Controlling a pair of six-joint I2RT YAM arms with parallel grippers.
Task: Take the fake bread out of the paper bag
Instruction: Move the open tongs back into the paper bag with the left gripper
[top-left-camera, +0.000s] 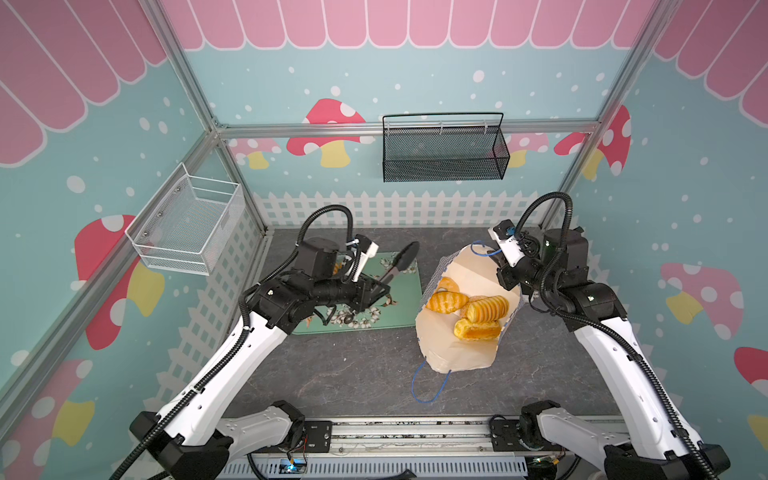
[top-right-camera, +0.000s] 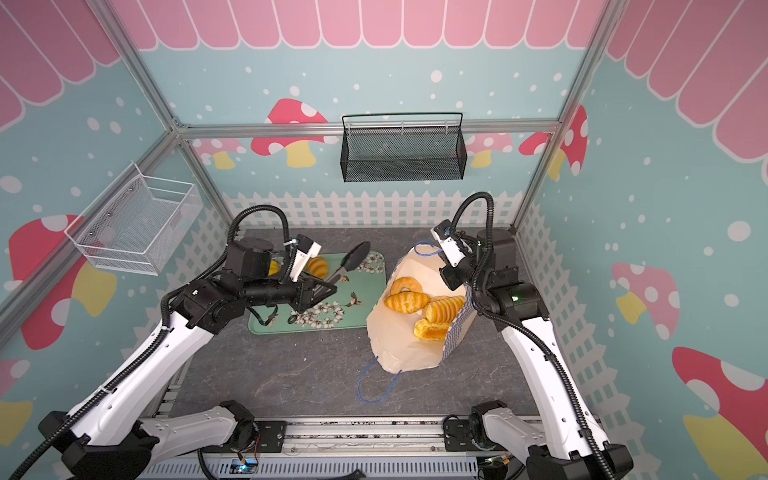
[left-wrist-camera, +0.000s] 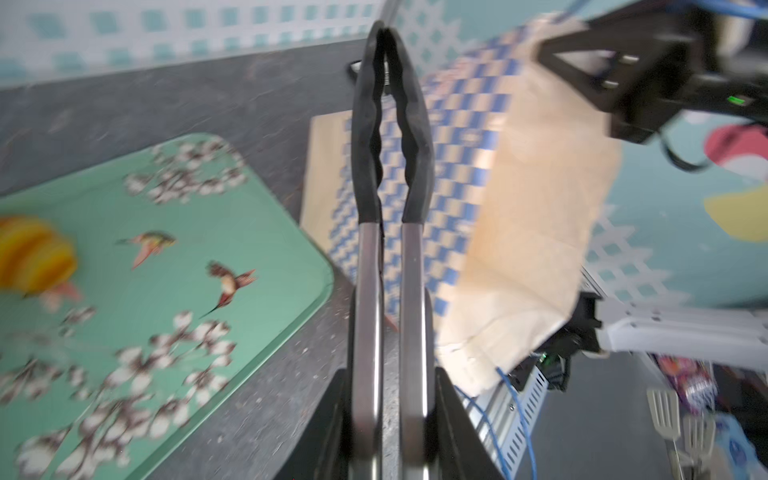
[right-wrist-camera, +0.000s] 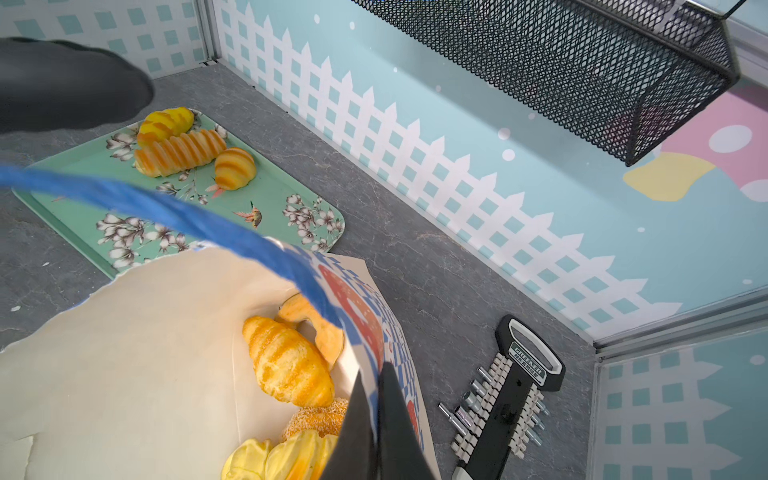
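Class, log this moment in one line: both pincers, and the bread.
left pincer shut on tongs | right pincer shut on paper bag rim | fake bread: three on tray, others inside bag

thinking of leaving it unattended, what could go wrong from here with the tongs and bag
1. The right hand pinches only the thin rim of the paper bag; it might slip or tear, and the mouth could sag.
2. The tongs in the left hand could snag the blue cord handle near the opening.
3. The rounded croissant, once picked up, may slip from the tongs' tips.
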